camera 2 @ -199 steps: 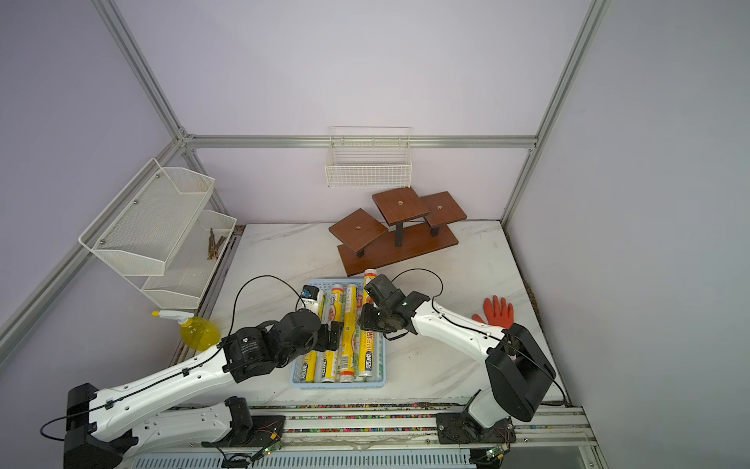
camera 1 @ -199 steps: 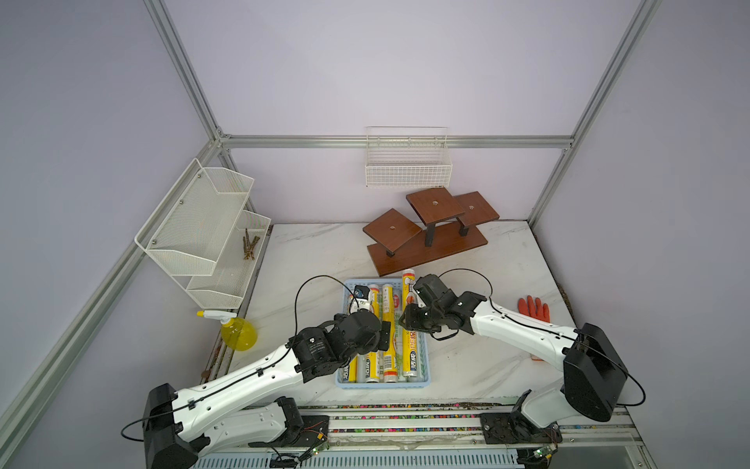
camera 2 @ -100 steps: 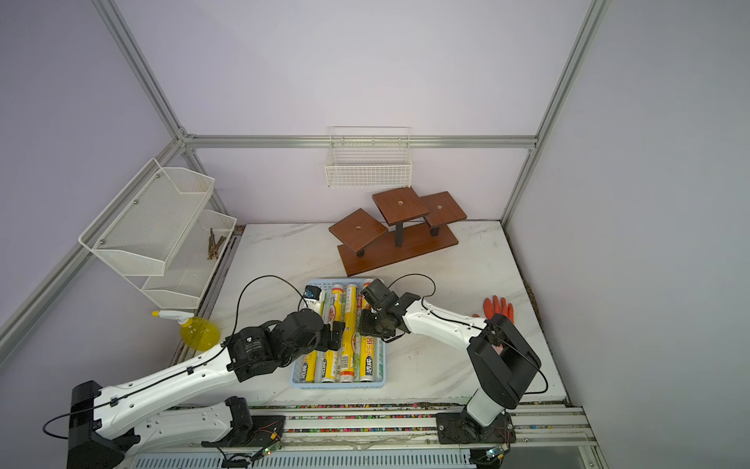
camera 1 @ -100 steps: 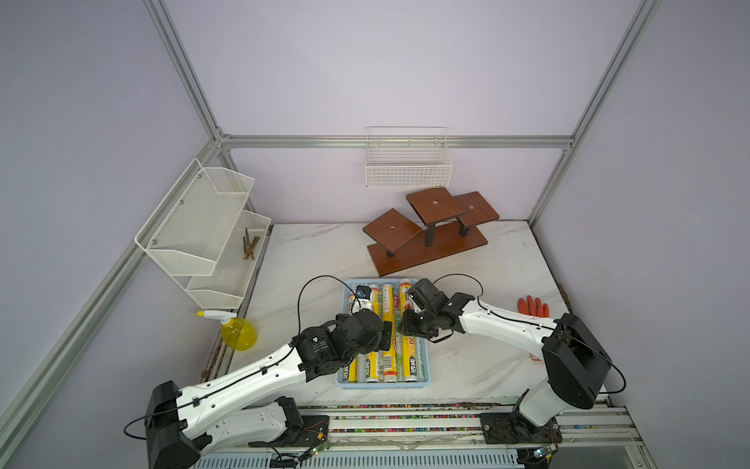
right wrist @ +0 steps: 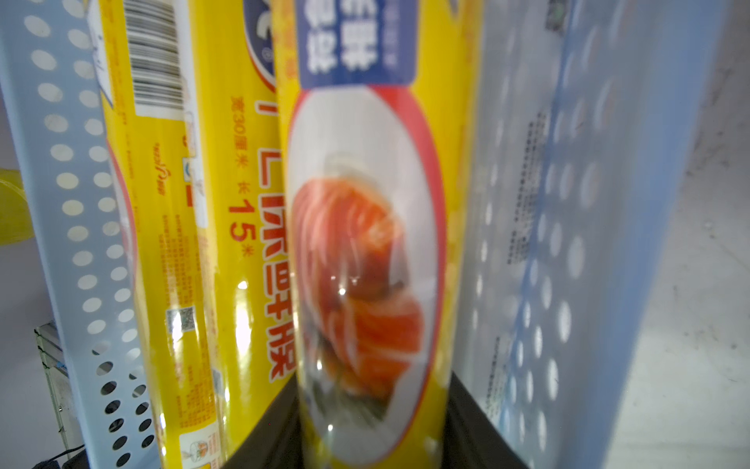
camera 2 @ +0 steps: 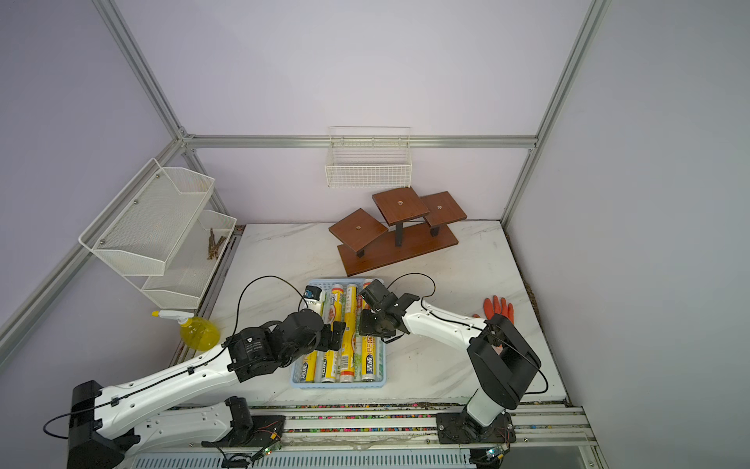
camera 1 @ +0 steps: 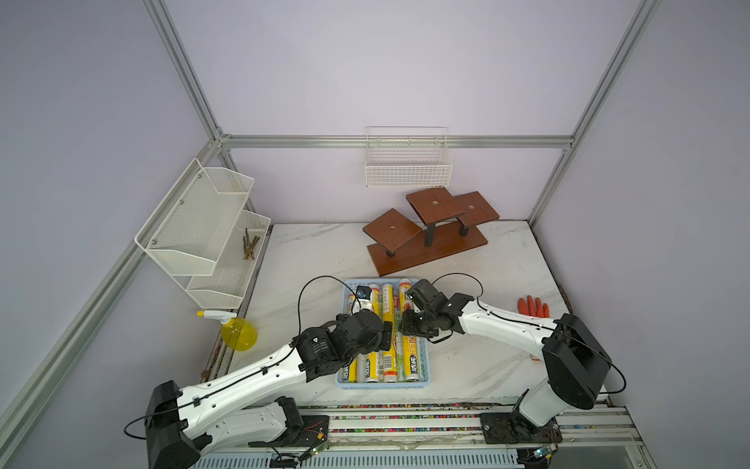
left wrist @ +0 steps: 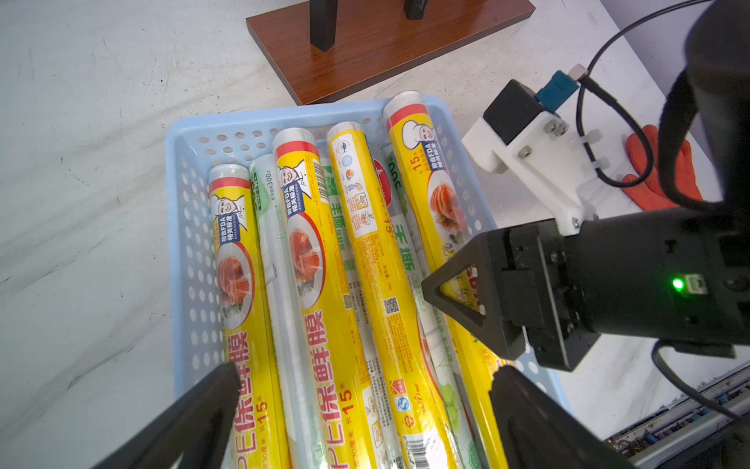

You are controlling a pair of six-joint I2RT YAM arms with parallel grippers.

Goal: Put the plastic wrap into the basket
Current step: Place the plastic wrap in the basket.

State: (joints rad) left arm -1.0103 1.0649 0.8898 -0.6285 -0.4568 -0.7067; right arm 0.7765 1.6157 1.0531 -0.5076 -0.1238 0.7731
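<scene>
Right claw (right wrist: 373,381) astride one plastic wrap roll (right wrist: 365,203) (yellow) inside the basket (left wrist: 182,264)

Lilac walls (camera 1: 365,61) (aluminium-framed) enclose a white marble table (camera 1: 316,251); wooden stand (camera 1: 430,239) behind.

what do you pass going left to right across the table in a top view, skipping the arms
yellow spray bottle → light blue basket holding the plastic wrap → red glove
</scene>
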